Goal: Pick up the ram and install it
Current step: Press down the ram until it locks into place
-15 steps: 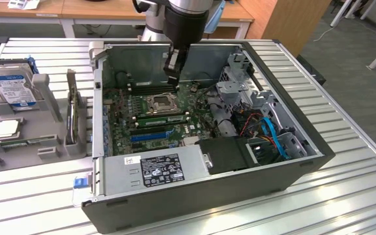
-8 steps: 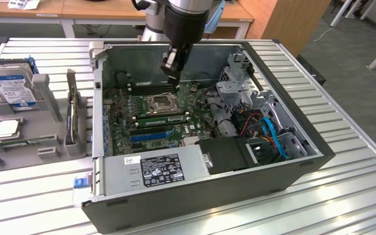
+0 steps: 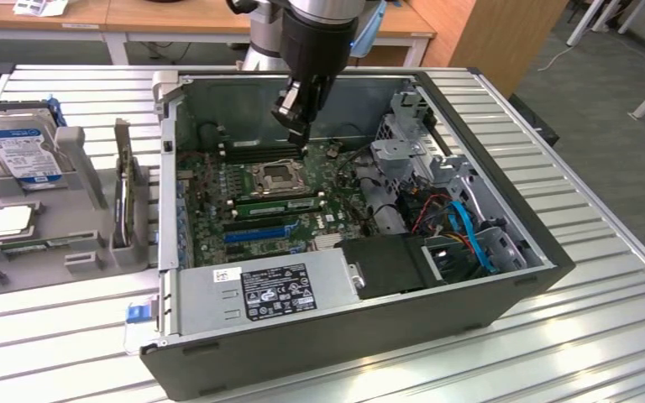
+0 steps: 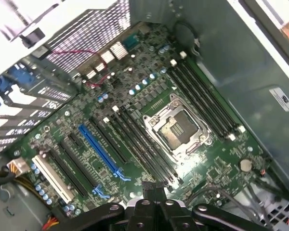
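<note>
Hovering with black gripper [image 3: 296, 117] pinched together, apparently empty, over green motherboard [image 3: 266, 197]; risks striking memory slots or open silver CPU socket [image 4: 177, 127].

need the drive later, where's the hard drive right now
In the exterior view the hard drive stands in the grey holder at the far left, outside the computer case.

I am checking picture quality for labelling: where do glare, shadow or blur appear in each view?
Exterior view: bright glare streaks lie on the slatted metal table near the case; the case interior is darker, shaded around the motherboard. Wrist view: a bright reflection sits on the motherboard beside the CPU socket; the vented rear panel is overexposed; the claw is dark and slightly soft.
</note>
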You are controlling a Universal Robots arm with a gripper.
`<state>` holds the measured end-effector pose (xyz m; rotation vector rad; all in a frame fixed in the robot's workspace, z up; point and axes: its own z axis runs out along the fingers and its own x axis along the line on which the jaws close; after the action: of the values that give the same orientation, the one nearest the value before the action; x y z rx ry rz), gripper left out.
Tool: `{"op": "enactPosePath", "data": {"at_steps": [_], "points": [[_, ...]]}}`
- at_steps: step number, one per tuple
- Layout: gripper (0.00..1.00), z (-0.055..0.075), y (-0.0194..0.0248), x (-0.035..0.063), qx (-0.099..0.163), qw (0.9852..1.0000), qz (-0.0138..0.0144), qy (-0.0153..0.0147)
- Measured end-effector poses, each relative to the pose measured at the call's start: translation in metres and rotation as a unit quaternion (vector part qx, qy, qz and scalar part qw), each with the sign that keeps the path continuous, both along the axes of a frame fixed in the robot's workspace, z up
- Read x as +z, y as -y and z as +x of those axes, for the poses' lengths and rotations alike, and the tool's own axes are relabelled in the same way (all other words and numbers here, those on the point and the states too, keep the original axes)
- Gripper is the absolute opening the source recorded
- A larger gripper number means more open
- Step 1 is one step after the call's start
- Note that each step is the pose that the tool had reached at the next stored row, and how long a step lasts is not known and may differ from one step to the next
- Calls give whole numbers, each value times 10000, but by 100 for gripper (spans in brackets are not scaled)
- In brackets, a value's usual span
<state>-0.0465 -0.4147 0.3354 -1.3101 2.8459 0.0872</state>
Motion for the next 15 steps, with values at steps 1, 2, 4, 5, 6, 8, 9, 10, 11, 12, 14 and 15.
{"op": "enactPosePath", "data": {"at_steps": [1, 2, 4, 5, 6, 8, 9, 10, 11, 12, 14, 15], "points": [[10, 0, 0, 0, -69, 10000, 0, 1], [10, 0, 0, 0, -141, 9999, 0, 1], [10, 0, 0, 0, -276, 9996, 0, 1], [10, 0, 0, 0, -352, 9994, 0, 2], [10, 0, 0, 0, -418, 9991, 0, 2], [10, 0, 0, 0, -561, 9984, 0, 3], [10, 0, 0, 0, -633, 9980, 0, 3], [10, 0, 0, 0, -707, 9975, 0, 3], [10, 0, 0, 0, -783, 9969, 0, 3], [10, 0, 0, 0, -861, 9963, 0, 3], [10, 0, 0, 0, -1030, 9947, 0, 2], [10, 0, 0, 0, -1115, 9938, 0, 3]]}}
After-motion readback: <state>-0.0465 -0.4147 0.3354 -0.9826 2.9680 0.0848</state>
